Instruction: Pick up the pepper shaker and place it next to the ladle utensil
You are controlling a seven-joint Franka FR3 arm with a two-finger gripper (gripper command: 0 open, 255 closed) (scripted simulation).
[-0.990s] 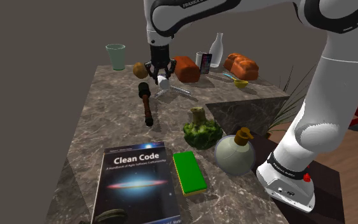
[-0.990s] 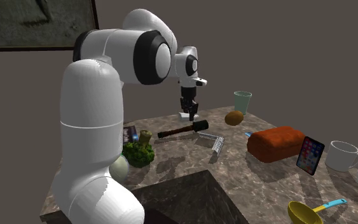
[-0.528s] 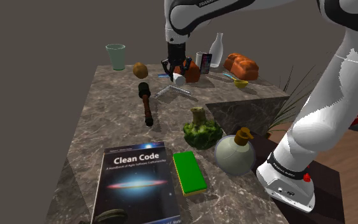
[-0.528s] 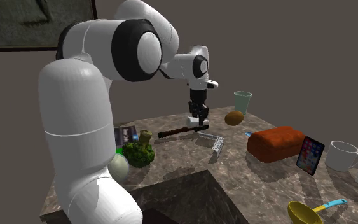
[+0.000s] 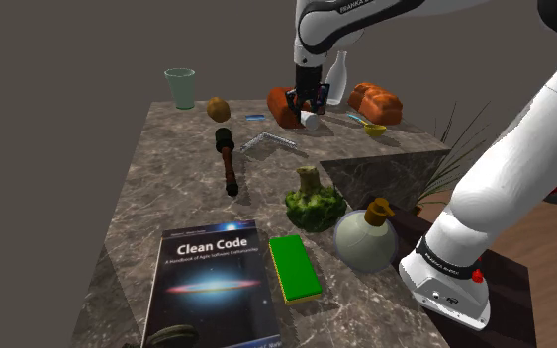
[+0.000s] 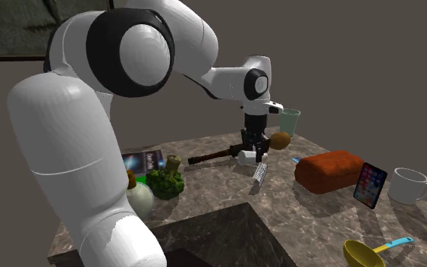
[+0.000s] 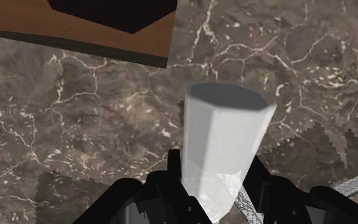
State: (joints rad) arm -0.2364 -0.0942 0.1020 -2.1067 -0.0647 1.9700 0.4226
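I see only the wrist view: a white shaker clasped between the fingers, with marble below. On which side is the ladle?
Observer: In the shoulder view, the yellow ladle lies on the counter toward that view's right of the gripper, just in front of the orange bread.
Operator: What stands near the shaker now?
Observer: In the second exterior view, a brown loaf sits to the right of the shaker, and a phone stands just right of the loaf.
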